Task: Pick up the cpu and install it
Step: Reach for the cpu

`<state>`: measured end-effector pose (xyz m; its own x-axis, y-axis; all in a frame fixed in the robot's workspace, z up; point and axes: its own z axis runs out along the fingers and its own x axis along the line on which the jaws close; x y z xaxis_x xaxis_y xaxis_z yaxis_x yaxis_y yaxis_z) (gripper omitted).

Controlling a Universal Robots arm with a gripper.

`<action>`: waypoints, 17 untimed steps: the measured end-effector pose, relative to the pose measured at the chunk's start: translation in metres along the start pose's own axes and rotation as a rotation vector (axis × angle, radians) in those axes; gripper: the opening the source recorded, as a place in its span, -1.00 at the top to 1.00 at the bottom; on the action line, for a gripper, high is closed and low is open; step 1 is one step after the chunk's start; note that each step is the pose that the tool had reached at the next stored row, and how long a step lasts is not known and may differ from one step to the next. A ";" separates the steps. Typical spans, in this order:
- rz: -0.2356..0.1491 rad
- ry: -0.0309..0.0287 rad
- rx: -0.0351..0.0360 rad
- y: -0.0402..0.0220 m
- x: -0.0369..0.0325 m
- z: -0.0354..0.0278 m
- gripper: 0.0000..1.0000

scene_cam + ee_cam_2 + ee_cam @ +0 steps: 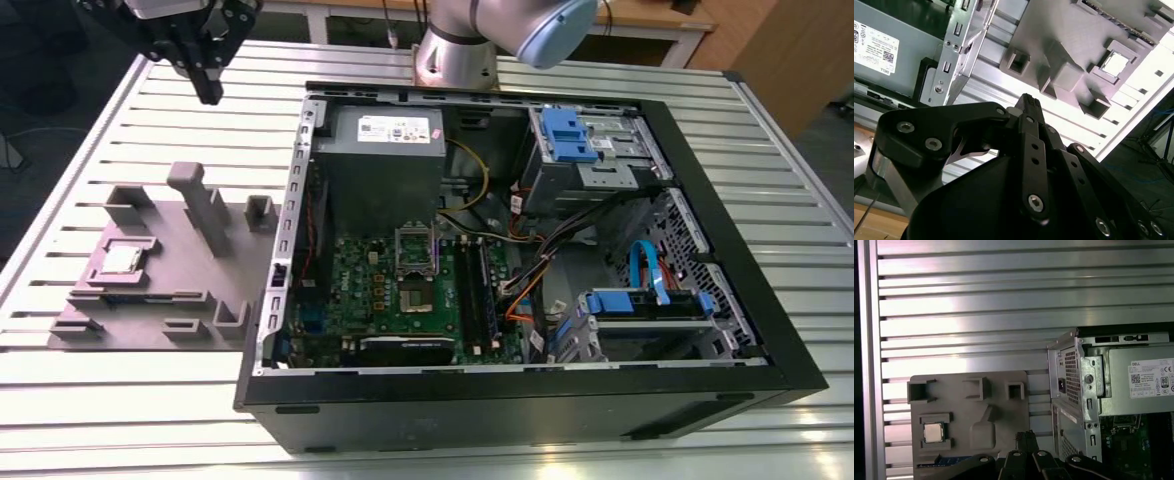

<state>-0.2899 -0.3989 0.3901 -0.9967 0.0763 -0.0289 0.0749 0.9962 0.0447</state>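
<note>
The gripper [210, 93] hangs above the bench [134, 135], near the open computer [534, 405]. Its jaws are pressed together and hold nothing. The cpu [123, 258] lies in a pocket of the grey tray [194, 268], well apart from the gripper.

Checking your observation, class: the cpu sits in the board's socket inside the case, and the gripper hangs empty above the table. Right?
No. The cpu lies in the grey holder beside the case, as the exterior view shows. The gripper does hang empty above the table.
</note>
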 end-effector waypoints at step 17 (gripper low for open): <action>0.000 0.0001 0.0001 -0.0042 0.0523 0.0056 0.79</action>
<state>-0.3422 -0.3989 0.3829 -0.9967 0.0763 -0.0289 0.0750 0.9962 0.0446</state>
